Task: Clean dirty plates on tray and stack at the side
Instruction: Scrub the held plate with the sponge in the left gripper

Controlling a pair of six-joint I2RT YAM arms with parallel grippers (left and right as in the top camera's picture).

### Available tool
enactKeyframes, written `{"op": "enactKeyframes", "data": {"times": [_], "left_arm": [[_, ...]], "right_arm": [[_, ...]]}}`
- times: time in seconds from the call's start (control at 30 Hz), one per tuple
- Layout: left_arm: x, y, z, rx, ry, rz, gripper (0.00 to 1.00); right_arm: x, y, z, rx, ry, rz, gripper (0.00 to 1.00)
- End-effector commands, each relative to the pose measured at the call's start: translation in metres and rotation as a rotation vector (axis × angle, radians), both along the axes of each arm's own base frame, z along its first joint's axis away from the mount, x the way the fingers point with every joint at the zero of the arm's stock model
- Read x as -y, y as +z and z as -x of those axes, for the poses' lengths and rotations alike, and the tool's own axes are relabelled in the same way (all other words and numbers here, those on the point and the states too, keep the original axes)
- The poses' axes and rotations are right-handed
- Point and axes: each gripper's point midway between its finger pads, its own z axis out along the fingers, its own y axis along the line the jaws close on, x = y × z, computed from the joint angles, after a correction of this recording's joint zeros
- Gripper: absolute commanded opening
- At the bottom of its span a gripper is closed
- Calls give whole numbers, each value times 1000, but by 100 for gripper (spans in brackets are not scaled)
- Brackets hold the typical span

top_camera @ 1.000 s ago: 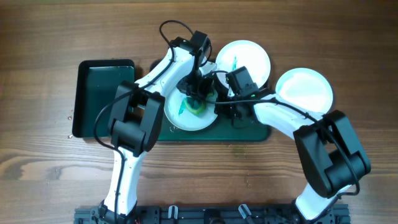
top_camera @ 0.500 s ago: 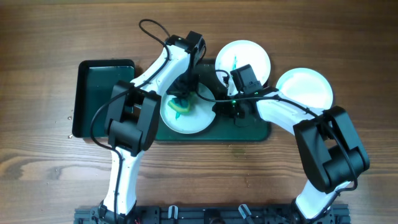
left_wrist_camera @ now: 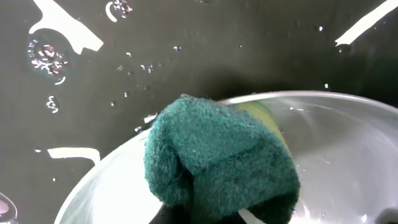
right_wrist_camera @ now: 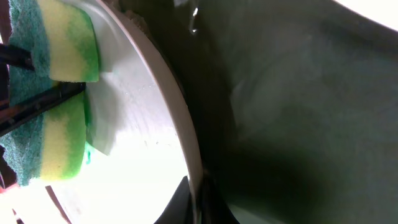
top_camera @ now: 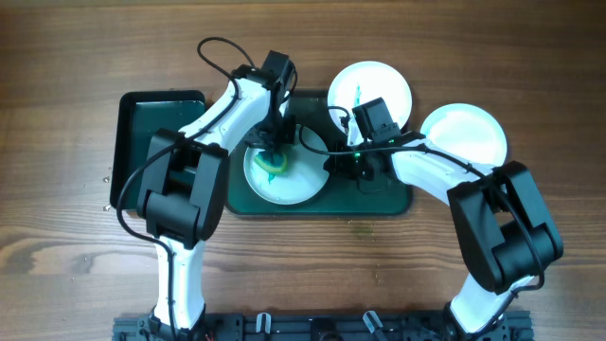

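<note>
A white plate lies on the large dark green tray. My left gripper is shut on the green-yellow sponge and presses it on that plate's left part. In the left wrist view the sponge covers the gripper on the plate. My right gripper is shut on the plate's right rim; in the right wrist view the gripper pinches the rim, with the sponge at the left. A second white plate with a teal streak sits at the tray's back right. A white plate lies on the table, right.
A smaller dark tray stands left of the large one, beside my left arm. Water drops lie on the tray floor. The wooden table surrounds both trays. A black rail runs along the front edge.
My left gripper has slid the sponge leftward across the plate, from its right part to its left. My right gripper has stayed shut on the plate's rim, shifting only slightly.
</note>
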Motion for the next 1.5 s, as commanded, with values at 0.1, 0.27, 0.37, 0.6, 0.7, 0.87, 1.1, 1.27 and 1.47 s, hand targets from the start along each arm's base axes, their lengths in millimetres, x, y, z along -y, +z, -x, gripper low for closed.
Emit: {"op": "enactKeyframes", "data": {"times": [0.1, 0.27, 0.37, 0.6, 0.7, 0.87, 1.1, 1.27, 1.47], "left_arm": [[-24, -74, 43, -102, 8, -191, 4], [-27, -39, 38, 32, 47, -137, 4], [-23, -25, 42, 120, 49, -69, 4], [-26, -38, 70, 133, 31, -22, 4], [18, -32, 89, 47, -117, 222, 4], [48, -21, 89, 56, -207, 403, 4], [-68, -21, 19, 404, 209, -264, 4], [-95, -8, 13, 483, 241, -423, 4], [-20, -35, 62, 198, -23, -65, 4]], "right_arm": [[-2, 0, 1, -5, 26, -19, 4], [-2, 0, 1, -6, 26, -18, 4], [-2, 0, 1, -5, 26, -19, 4], [-2, 0, 1, -6, 25, -20, 4], [-2, 0, 1, -6, 25, -20, 4], [-2, 0, 1, -5, 24, -20, 5], [-2, 0, 1, -6, 25, -20, 4], [-2, 0, 1, -5, 25, -19, 4], [-2, 0, 1, -6, 24, -20, 4]]}}
